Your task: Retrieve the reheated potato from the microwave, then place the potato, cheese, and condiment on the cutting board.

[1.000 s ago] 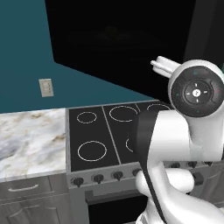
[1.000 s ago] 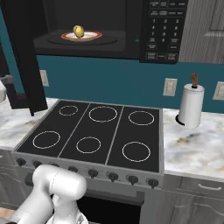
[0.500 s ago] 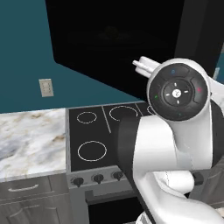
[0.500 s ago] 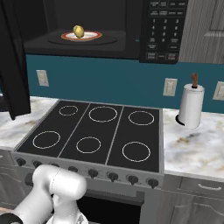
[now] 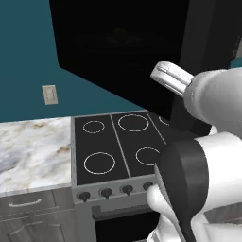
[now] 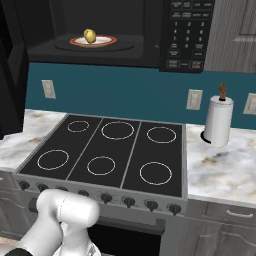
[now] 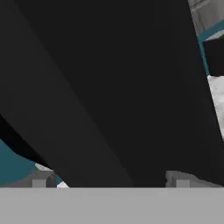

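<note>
The microwave [image 6: 150, 22] hangs above the stove with its door [image 6: 11, 65] swung wide to the left. Inside it, the pale-yellow potato [image 6: 90, 35] rests on a white plate [image 6: 102, 41] with an orange rim. My gripper [image 7: 111, 180] is open, its two fingertips [image 7: 41, 179] far apart, right in front of the black door [image 7: 109, 87] with nothing between them. In the left base view my white arm [image 5: 212, 142] rises beside the door [image 5: 123, 47]. The cheese, the condiment and the cutting board are out of view.
A black stove [image 6: 107, 155] with several burners sits below the microwave, with knobs [image 6: 128, 201] along its front. Marble counter [image 6: 225, 165] flanks it on both sides. A paper towel roll [image 6: 218, 122] stands at the back right. Wall outlets [image 6: 49, 89] are on the teal wall.
The jaws have gone from shut to wide open, letting go of the door. The door has swung farther left. The arm has shifted right in the left base view.
</note>
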Robot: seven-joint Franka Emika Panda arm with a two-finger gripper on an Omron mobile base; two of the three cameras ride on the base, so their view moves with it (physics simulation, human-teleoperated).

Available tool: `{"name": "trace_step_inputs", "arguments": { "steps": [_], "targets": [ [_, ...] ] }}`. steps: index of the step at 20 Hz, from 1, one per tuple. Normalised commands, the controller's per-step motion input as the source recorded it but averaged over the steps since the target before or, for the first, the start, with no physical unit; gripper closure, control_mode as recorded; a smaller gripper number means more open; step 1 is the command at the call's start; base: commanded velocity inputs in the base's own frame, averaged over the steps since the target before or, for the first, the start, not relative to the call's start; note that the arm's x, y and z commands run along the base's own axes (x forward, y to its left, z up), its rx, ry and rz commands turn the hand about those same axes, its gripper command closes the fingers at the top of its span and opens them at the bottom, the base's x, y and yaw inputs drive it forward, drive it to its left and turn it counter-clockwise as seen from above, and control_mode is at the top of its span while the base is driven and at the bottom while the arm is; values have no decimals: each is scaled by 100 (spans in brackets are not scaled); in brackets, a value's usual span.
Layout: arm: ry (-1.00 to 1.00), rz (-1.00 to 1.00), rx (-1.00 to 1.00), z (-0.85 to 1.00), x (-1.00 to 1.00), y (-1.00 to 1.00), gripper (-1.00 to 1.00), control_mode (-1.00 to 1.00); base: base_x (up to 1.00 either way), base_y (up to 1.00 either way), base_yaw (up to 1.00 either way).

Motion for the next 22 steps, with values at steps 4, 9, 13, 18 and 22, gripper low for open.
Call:
{"name": "trace_step_inputs", "arguments": {
  "steps": [4, 9, 13, 18, 22],
  "targets": [
    [-15, 46, 14, 0, 0, 1, -100, -100, 0, 0, 0],
    [-1, 29, 5, 5, -21, 3, -100, -100, 0, 0, 0],
    [-1, 6, 3, 10, -53, -9, -100, -100, 0, 0, 0],
    [0, 0, 18, 15, -43, -9, -100, -100, 0, 0, 0],
    [6, -11, 16, 21, -20, -31, -100, -100, 0, 0, 0]
  ]
}}
